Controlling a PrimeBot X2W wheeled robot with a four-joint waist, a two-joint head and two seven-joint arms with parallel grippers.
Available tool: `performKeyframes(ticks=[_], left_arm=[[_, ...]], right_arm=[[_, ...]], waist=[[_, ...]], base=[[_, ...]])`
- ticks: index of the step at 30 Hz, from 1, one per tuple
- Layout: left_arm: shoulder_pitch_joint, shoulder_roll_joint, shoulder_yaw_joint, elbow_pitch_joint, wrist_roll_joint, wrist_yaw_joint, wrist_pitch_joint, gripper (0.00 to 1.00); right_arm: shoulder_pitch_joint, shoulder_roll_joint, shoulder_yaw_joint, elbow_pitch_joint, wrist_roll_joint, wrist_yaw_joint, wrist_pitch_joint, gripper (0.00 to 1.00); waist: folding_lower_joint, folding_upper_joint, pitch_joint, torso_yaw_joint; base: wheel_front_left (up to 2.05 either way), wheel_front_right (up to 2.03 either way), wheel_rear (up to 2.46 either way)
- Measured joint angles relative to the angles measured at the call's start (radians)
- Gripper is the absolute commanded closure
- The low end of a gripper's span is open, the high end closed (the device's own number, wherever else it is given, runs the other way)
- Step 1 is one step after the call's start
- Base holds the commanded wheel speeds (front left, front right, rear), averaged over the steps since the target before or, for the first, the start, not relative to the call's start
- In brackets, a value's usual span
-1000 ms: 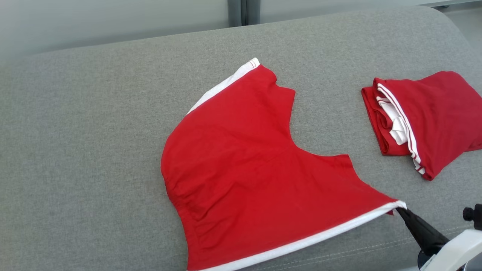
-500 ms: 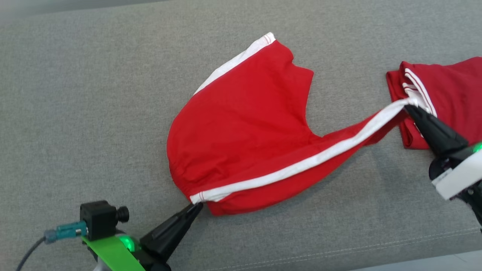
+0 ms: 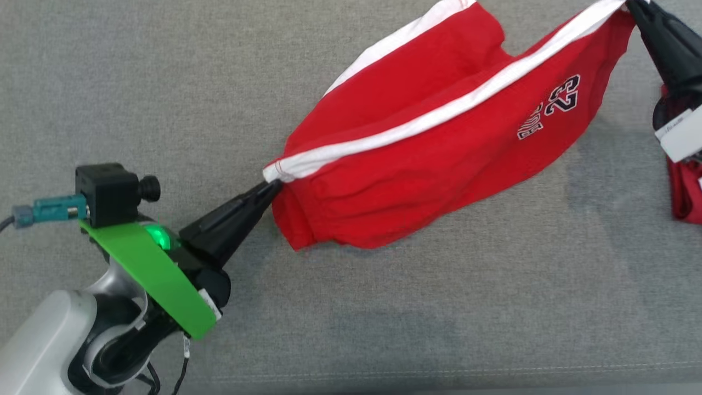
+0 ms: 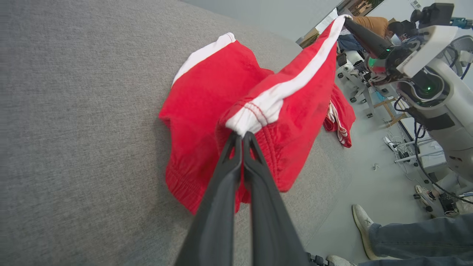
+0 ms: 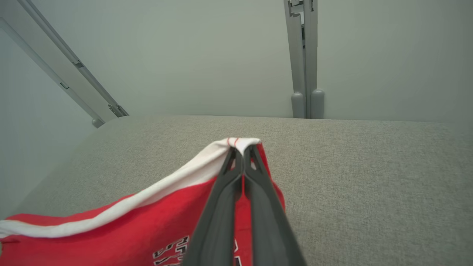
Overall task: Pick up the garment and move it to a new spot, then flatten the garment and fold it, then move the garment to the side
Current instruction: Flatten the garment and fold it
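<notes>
Head view: garment point(image 3: 439, 164) btwn L pincer point(image 3: 273, 186) & R pincer point(image 3: 630, 5), both clamped on it.

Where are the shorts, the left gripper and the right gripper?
shorts point(image 3: 439, 156), head view, middle of the red cloth.
left gripper point(image 3: 272, 187), head view, fingertips pinching one corner of the shorts.
right gripper point(image 3: 633, 8), head view, fingertips pinching the opposite corner.

Grey fabric surface point(image 3: 384, 307), pale wall point(image 5: 184, 55) behind
</notes>
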Motion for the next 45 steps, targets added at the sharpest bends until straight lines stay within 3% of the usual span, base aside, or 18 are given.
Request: performKeyframes(ticks=[6, 17, 35, 37, 38, 39, 40, 41, 42, 45], left_arm=[[-0.081, -0.03, 0.017, 0.042, -0.035, 0.022, 0.033, 1.0], [-0.175, -0.073, 0.026, 0.149, -0.054, 0.022, 0.064, 1.0], [-0.215, -0.106, -0.001, 0.23, -0.088, 0.007, 0.091, 1.0], [-0.215, -0.114, -0.001, 0.239, -0.088, 0.007, 0.091, 1.0], [-0.215, -0.113, 0.0, 0.243, -0.089, 0.007, 0.091, 1.0], [-0.215, -0.114, 0.001, 0.246, -0.091, 0.007, 0.091, 0.93], [-0.215, -0.114, 0.001, 0.249, -0.093, 0.007, 0.091, 0.8], [-0.216, -0.115, 0.002, 0.251, -0.093, 0.007, 0.091, 0.58], [-0.216, -0.117, 0.002, 0.255, -0.094, 0.007, 0.091, 0.37], [-0.216, -0.12, 0.004, 0.282, -0.094, 0.007, 0.089, 0.04]], right_arm=[[-0.133, 0.039, 0.032, 0.037, -0.056, -0.007, 0.058, 1.0], [-0.279, 0.128, 0.105, 0.178, -0.132, -0.007, 0.1, 1.0], [-0.385, 0.215, 0.121, 0.352, -0.178, 0.003, 0.059, 1.0], [-0.385, 0.22, 0.125, 0.372, -0.179, 0.003, 0.058, 0.96], [-0.386, 0.225, 0.128, 0.382, -0.18, 0.003, 0.058, 0.8], [-0.387, 0.23, 0.132, 0.394, -0.185, 0.003, 0.058, 0.59], [-0.388, 0.233, 0.14, 0.404, -0.191, 0.003, 0.058, 0.18], [-0.389, 0.236, 0.148, 0.414, -0.196, 0.004, 0.058, 0.0], [-0.389, 0.238, 0.156, 0.424, -0.197, 0.009, 0.06, 0.0], [-0.389, 0.255, 0.166, 0.454, -0.211, 0.013, 0.041, 0.0]], waist=[[0.0, 0.0, 0.081, 0.046], [0.0001, 0.0, 0.199, 0.108], [0.0, 0.0, 0.199, 0.133], [0.0001, 0.0, 0.196, 0.136], [0.0001, -0.0001, 0.195, 0.137], [0.0, 0.0, 0.193, 0.137], [0.0001, 0.0, 0.192, 0.138], [0.0, 0.0, 0.19, 0.138], [0.0, 0.0, 0.189, 0.139], [0.0001, 0.0, 0.178, 0.138]], base=[[0.0, 0.0, 0.0], [0.0, 0.0, 0.0], [0.0, 0.0, 0.0], [0.0, 0.0, 0.0], [0.0, 0.0, 0.0], [0.0, 0.0, 0.0], [0.0, 0.0, 0.0], [0.0, 0.0, 0.0], [0.0, 0.0, 0.0], [0.0, 0.0, 0.0]])
